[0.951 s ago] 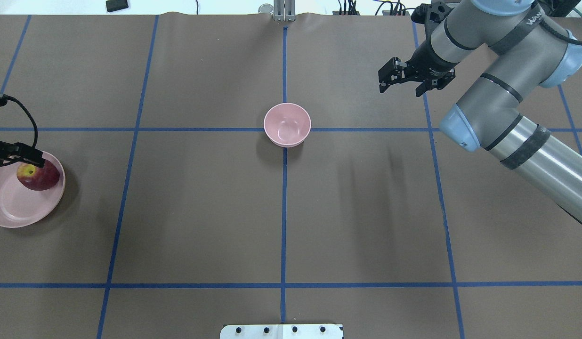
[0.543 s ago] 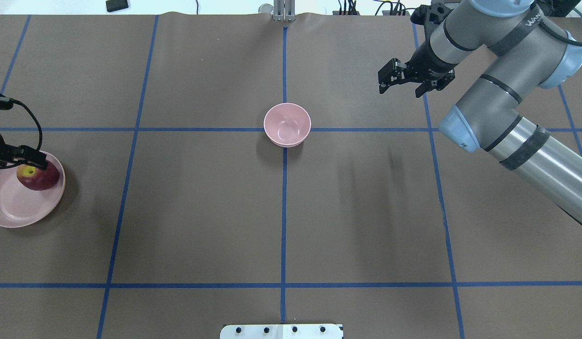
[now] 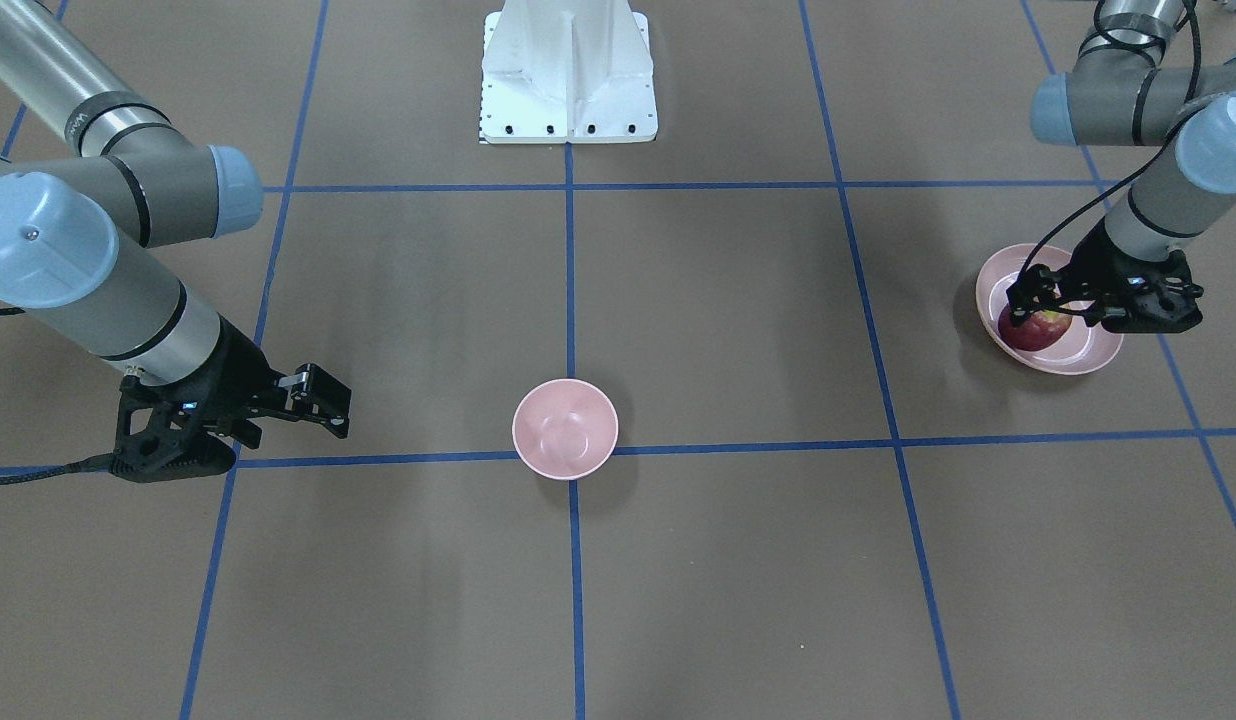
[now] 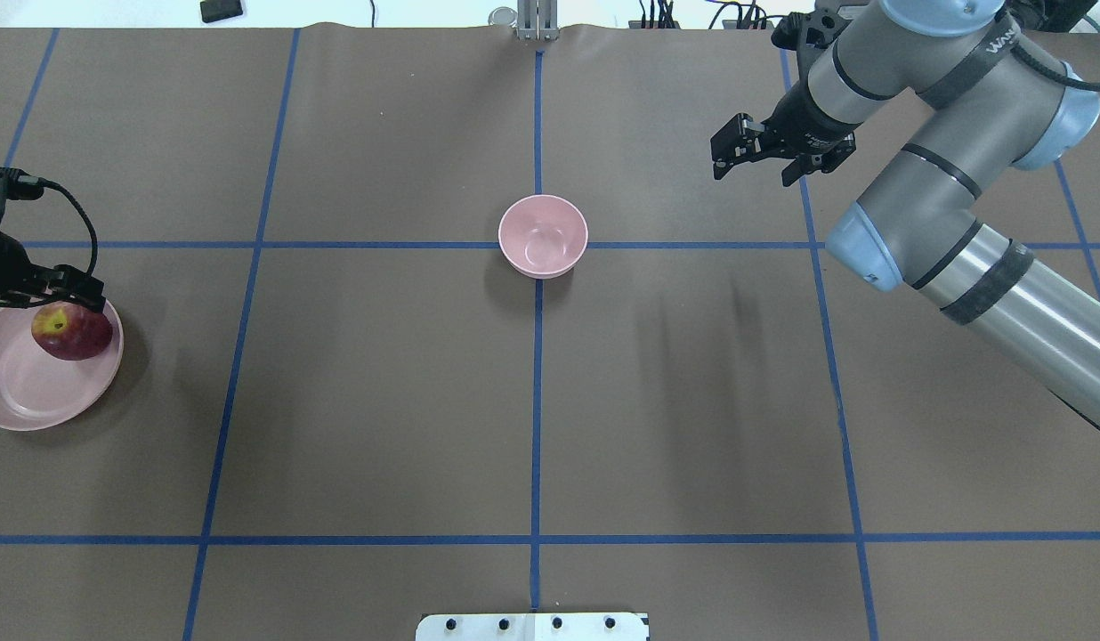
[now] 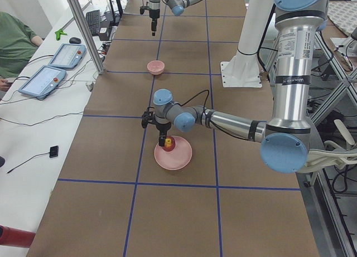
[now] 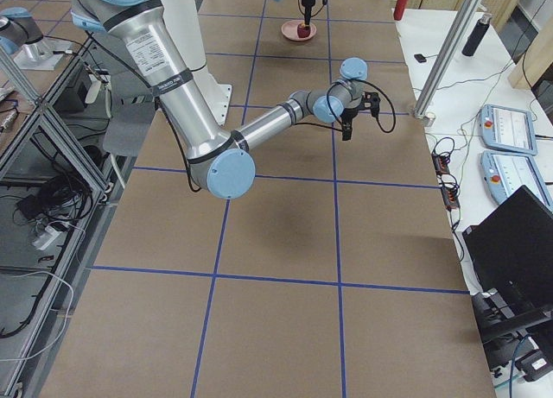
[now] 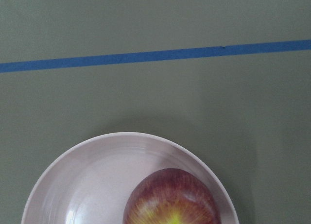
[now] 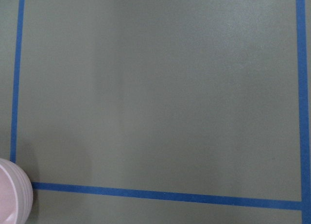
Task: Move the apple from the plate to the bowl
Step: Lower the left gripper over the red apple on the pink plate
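The dark red apple (image 4: 74,334) lies on the far right part of the pale pink plate (image 4: 16,392) at the table's left edge. It also shows in the front view (image 3: 1033,332) and at the bottom of the left wrist view (image 7: 170,199). My left gripper (image 4: 74,289) hovers just above the apple's far side, open and empty, not touching it. The small pink bowl (image 4: 543,236) stands empty at the table's centre, on the blue cross. My right gripper (image 4: 730,153) is open and empty, far right of the bowl and above the table.
Blue tape lines divide the brown table cover into squares. The white robot base plate (image 4: 532,626) sits at the near edge. The bowl's rim (image 8: 12,195) shows at the bottom left of the right wrist view. Operator tablets (image 5: 50,70) lie beside the table.
My left gripper has moved down a little and slightly right, still open. The apple has not moved. My right arm has hardly moved.
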`<state>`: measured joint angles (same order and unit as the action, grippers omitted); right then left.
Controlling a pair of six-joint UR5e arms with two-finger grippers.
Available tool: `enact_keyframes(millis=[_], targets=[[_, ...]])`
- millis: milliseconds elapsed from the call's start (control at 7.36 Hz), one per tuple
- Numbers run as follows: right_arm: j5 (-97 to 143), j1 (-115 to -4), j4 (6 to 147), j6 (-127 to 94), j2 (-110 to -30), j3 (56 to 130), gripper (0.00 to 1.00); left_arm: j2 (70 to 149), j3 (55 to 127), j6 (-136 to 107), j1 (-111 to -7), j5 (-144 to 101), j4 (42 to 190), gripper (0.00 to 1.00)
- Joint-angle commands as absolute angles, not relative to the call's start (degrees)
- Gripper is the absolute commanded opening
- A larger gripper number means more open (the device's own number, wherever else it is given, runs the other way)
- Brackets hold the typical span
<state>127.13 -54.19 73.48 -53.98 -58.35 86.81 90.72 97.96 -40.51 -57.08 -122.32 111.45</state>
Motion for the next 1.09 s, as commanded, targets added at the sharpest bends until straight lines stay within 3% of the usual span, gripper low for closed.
enact_keyframes(millis=[0,951], targets=[[127.09,-54.14,73.48,-53.96,-58.36,86.75,1.0,91.23,96.95,-40.69,-56.52,-122.08,111.36,0.98],[126.91,-53.88,73.48,-53.97,-58.54,86.75,1.0,91.14,94.5,-40.61,-54.94,-121.99,111.53,0.98]])
